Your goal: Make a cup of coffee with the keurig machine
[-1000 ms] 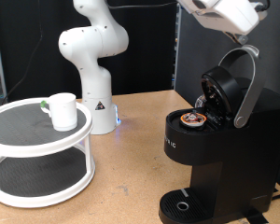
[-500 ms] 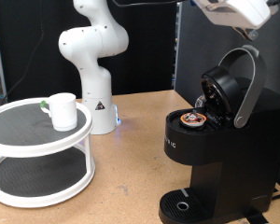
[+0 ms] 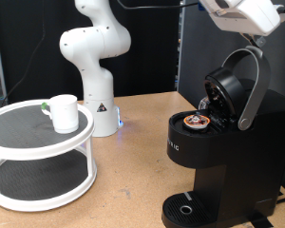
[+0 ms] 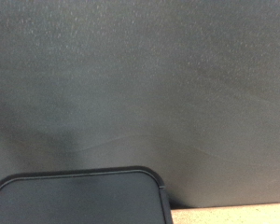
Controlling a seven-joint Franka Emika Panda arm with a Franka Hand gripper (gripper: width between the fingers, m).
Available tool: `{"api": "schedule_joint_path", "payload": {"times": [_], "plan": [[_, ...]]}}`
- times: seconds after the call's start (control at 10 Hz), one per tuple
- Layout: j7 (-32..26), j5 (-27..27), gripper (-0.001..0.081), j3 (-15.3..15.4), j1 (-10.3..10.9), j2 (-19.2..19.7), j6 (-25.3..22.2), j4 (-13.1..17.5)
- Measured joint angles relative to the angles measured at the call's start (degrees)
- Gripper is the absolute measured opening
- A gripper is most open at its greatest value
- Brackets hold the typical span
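Note:
The black keurig machine stands at the exterior view's right with its lid swung open and a pod with a brown-patterned top seated in the chamber. Its round drip tray is bare. The white cup stands on the top tier of a white round shelf at the left. The white hand of my arm is at the top right corner, above the machine's silver handle; its grey fingertips show just below it. The wrist view shows only a dark grey surface, a black rounded edge and a strip of the wooden table.
My white arm's base stands at the back on the wooden table, between shelf and machine. A dark panel stands behind the machine.
My hand has drifted slightly to the right at the exterior view's top. The machine, pod and cup have not moved.

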Motion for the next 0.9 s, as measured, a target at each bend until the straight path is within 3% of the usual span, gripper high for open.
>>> {"api": "schedule_joint_path", "payload": {"times": [0.3, 0.9], "plan": [[-0.1, -4.0, 0.0007, -0.4, -0.6, -0.6, -1.1, -0.1], [-1.8, -13.3, 0.0007, -4.0, -4.7, -1.7, -8.2, 0.2]]}}
